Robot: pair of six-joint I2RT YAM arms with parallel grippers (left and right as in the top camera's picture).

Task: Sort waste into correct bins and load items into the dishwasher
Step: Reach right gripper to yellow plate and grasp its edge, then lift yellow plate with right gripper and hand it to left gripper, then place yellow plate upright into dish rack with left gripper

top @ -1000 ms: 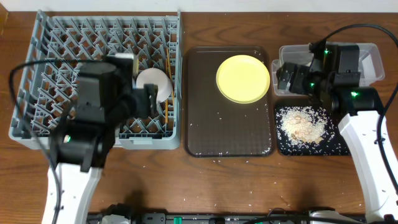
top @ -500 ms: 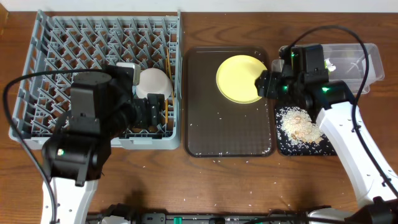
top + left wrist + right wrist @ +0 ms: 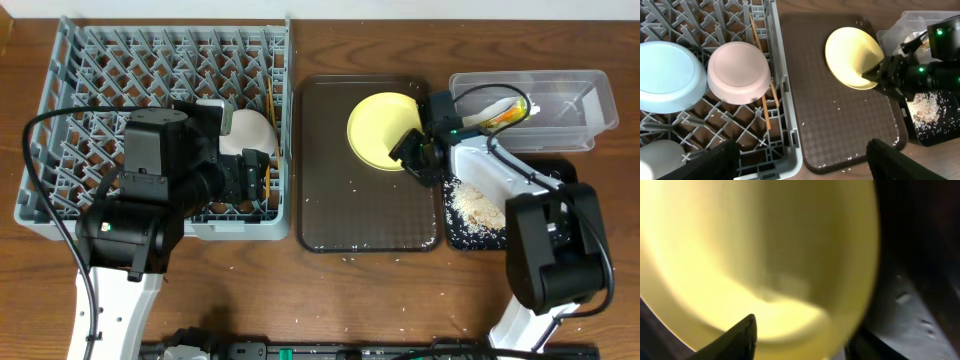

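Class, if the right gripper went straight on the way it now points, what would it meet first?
The yellow plate: the right gripper is at its near rim, pointing across it.
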